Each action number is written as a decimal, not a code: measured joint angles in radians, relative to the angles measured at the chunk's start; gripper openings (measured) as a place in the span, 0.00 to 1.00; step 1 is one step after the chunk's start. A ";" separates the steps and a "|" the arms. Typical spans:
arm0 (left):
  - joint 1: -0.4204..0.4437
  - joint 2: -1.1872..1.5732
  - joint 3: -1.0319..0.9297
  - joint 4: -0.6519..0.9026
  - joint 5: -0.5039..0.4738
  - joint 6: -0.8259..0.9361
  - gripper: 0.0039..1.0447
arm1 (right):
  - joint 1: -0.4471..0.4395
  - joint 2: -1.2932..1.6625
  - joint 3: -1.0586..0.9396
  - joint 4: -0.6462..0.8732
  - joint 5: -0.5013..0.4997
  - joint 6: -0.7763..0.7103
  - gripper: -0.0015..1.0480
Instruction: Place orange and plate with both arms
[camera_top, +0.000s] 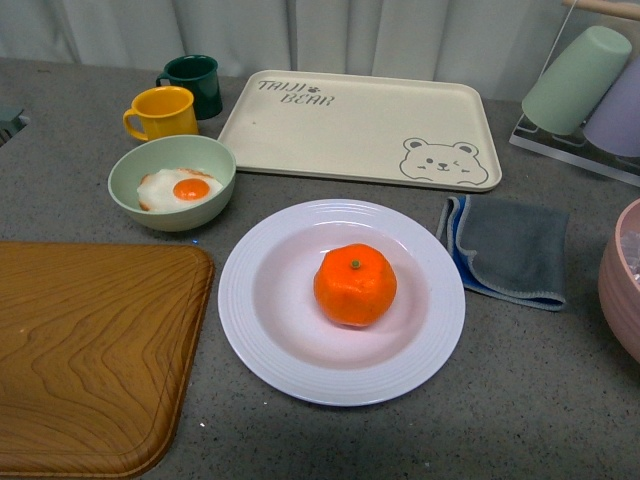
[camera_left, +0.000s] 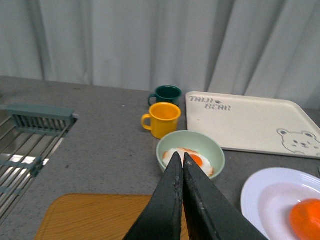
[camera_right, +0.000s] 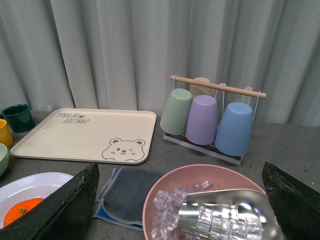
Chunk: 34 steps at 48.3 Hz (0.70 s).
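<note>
The orange (camera_top: 355, 285) sits in the middle of the white plate (camera_top: 270, 340) on the grey counter in the front view. Neither arm shows there. In the left wrist view my left gripper (camera_left: 180, 156) is shut and empty, held above the wooden board, with the plate (camera_left: 260, 197) and orange (camera_left: 306, 219) off to one side. In the right wrist view my right gripper (camera_right: 182, 172) is open wide and empty, above a pink bowl of ice; the plate (camera_right: 30, 182) and orange (camera_right: 20, 211) show at the edge.
A pale green bowl with a fried egg (camera_top: 172, 182), yellow mug (camera_top: 160, 112), green mug (camera_top: 195, 84), beige bear-print tray (camera_top: 360, 125), grey cloth (camera_top: 510, 250), wooden board (camera_top: 80, 350), pink ice bowl with metal scoop (camera_right: 210, 205), cup rack (camera_right: 210, 117) and sink (camera_left: 25, 145).
</note>
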 joint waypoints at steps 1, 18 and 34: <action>0.003 -0.007 0.000 -0.006 0.000 0.000 0.03 | 0.000 0.000 0.000 0.000 0.000 0.000 0.91; 0.014 -0.266 -0.001 -0.237 0.005 0.000 0.03 | 0.000 0.000 0.000 0.000 0.000 0.000 0.91; 0.014 -0.442 -0.001 -0.407 0.005 0.000 0.03 | 0.000 0.000 0.000 0.000 0.000 0.000 0.91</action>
